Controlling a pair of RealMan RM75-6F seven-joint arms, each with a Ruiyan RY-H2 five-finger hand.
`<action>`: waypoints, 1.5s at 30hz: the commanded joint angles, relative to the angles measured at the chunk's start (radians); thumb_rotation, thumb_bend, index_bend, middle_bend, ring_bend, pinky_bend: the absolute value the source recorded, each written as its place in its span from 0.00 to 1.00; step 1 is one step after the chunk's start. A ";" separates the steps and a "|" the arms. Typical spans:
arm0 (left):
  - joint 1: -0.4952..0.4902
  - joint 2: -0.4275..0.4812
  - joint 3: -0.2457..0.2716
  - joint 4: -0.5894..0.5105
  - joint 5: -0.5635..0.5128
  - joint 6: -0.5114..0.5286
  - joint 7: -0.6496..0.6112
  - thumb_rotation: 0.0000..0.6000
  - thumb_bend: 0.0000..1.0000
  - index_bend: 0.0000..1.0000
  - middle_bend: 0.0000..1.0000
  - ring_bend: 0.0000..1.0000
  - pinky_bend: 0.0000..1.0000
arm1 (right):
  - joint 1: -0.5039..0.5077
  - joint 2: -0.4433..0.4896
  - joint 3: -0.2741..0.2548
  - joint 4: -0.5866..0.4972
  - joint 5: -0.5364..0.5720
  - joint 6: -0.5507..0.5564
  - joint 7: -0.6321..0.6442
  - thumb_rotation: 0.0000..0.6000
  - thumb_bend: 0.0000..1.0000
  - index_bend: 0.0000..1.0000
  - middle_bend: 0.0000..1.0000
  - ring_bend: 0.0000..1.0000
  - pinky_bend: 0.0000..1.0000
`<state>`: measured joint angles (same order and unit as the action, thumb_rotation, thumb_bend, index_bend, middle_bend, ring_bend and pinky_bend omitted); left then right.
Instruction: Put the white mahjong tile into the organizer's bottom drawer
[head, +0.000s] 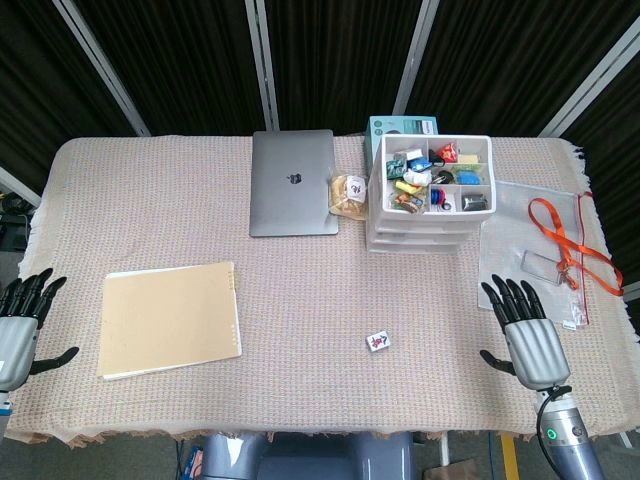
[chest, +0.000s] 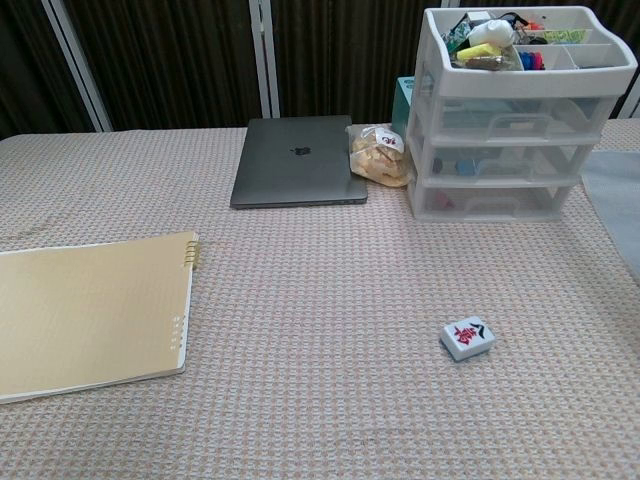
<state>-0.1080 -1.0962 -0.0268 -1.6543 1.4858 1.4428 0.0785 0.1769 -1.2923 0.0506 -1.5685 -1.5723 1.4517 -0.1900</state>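
Fingers (head: 510, 296) of the right hand (head: 527, 340) are spread and straight, pointing away from the robot, with the thumb out to the side; it holds nothing and hovers at the near right part of the table (head: 300, 290). Likewise the left hand (head: 18, 322) at the table's left edge has its fingers apart and grips nothing.

Between the two hands, well apart from both, the white mahjong tile (chest: 467, 338) lies flat on the woven cloth with its printed face up. Its long axis runs slantwise, from near-left to far-right in the chest view, where the red character and a dark mark show on top.

Farther back stands the white organizer (chest: 505, 150), with three drawers under a compartmented top tray full of small items. Its bottom drawer (chest: 490, 200) is closed. A closed grey laptop (head: 293, 182) and a small snack bag (head: 349, 193) sit left of it, and a tan spiral notebook (head: 170, 318) lies near the left hand.
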 joint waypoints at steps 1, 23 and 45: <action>0.000 0.000 0.000 -0.001 -0.001 -0.001 0.002 1.00 0.15 0.08 0.00 0.00 0.00 | -0.001 0.001 0.000 -0.002 0.004 -0.003 -0.004 1.00 0.02 0.04 0.00 0.00 0.00; 0.002 -0.004 0.002 0.003 0.012 0.011 0.008 1.00 0.16 0.08 0.00 0.00 0.00 | -0.003 0.022 -0.001 -0.063 0.057 -0.045 -0.011 1.00 0.03 0.06 0.00 0.00 0.00; 0.009 -0.015 -0.009 0.010 0.016 0.038 -0.015 1.00 0.16 0.08 0.00 0.00 0.00 | 0.178 0.036 0.313 -0.444 0.816 -0.370 0.198 1.00 0.41 0.12 0.82 0.87 0.74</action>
<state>-0.0995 -1.1111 -0.0355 -1.6441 1.5016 1.4812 0.0633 0.2697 -1.2564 0.2504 -1.9145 -0.9968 1.2053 -0.0493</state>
